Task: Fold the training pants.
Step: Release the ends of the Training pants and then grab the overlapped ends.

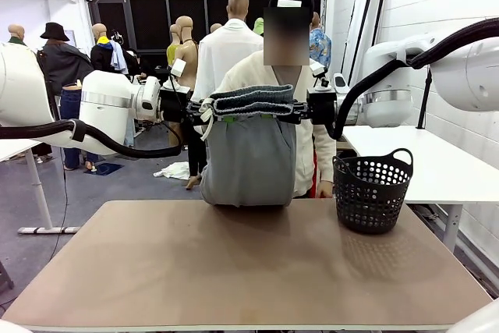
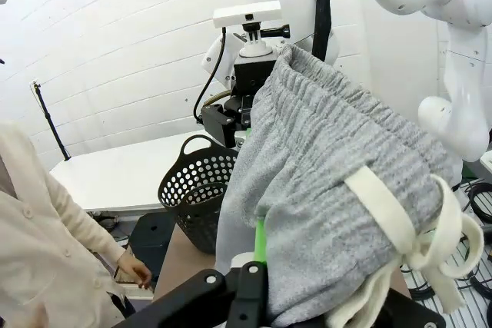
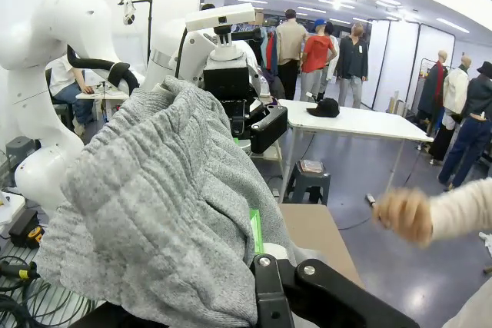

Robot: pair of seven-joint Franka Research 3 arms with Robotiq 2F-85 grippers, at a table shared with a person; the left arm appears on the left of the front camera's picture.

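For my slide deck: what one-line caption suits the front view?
Left gripper and right gripper hold grey training pants up by the waistband before a person; black basket on the table.

Brown table [image 1: 234, 271], black perforated basket [image 1: 373, 190] with handle standing near its far right edge

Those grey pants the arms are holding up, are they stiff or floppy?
Probably floppy: the training pants hang limp from the waistband and bunch where pinched. The loose drawstring may swing or snag.
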